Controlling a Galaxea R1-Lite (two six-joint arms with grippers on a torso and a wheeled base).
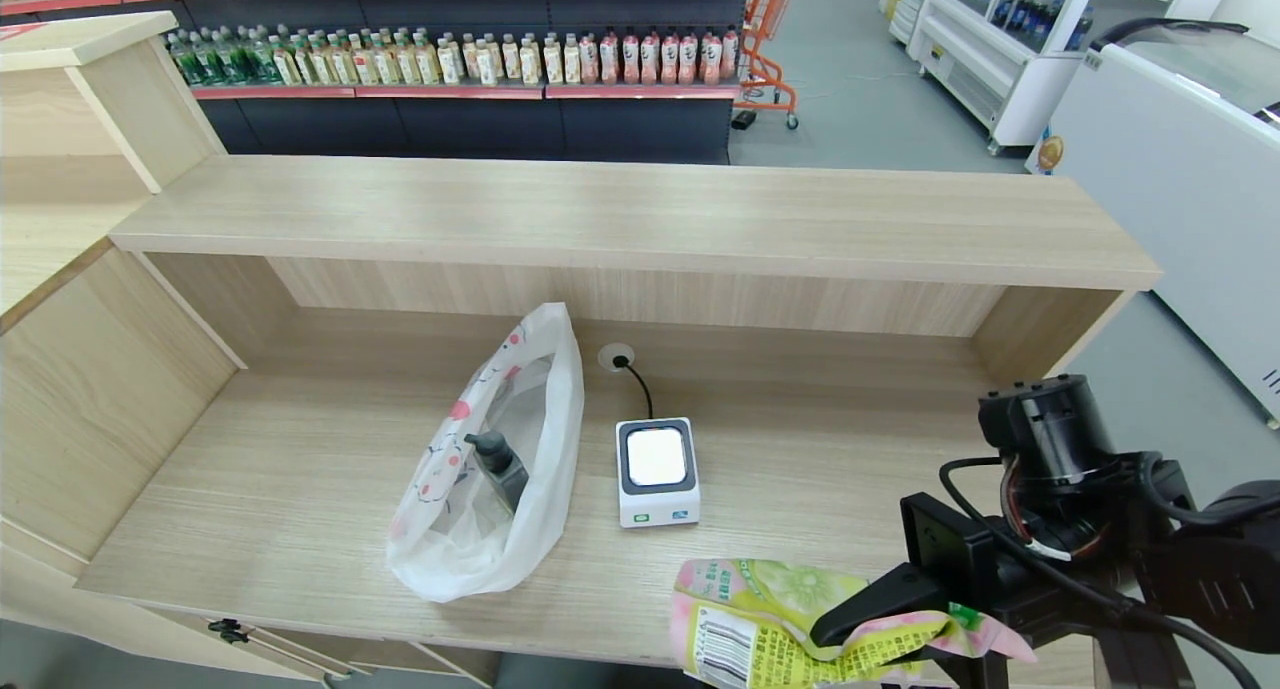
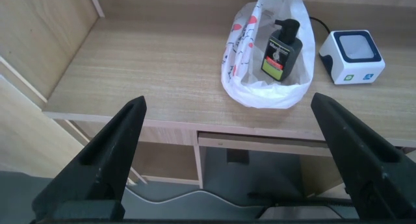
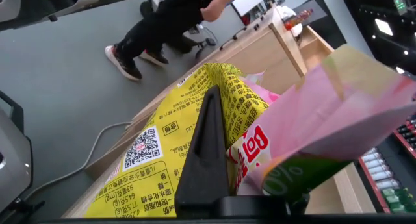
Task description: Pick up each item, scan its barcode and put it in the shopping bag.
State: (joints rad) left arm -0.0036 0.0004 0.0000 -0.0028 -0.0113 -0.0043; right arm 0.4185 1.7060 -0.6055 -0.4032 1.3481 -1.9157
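A crumpled yellow-green and pink snack packet (image 1: 765, 609) is held clamped in the right gripper (image 1: 850, 624), above the counter's front edge and to the right; a black finger (image 3: 208, 143) is seen pressed across the packet's printed face; a barcode (image 1: 722, 647) is shown on the packet's end that points towards the robot's left. The packet is kept nearer the robot than the scanner (image 1: 657, 469) and apart from it.

The scanner, a small white box with a pale window on top, is set on the wooden counter (image 1: 300, 489); a black cable (image 1: 640, 389) is led from its back to a round hole (image 1: 616, 356) in the counter. Just to the scanner's left the shopping bag (image 1: 470, 529) is laid, white plastic with pink prints, its mouth open; a dark pump bottle (image 1: 500, 464) is seen inside it.

The left gripper (image 2: 229, 99) is held off the counter's front edge, its fingers (image 2: 114, 152) spread wide with nothing between them; the bag and scanner are seen beyond it, well apart.
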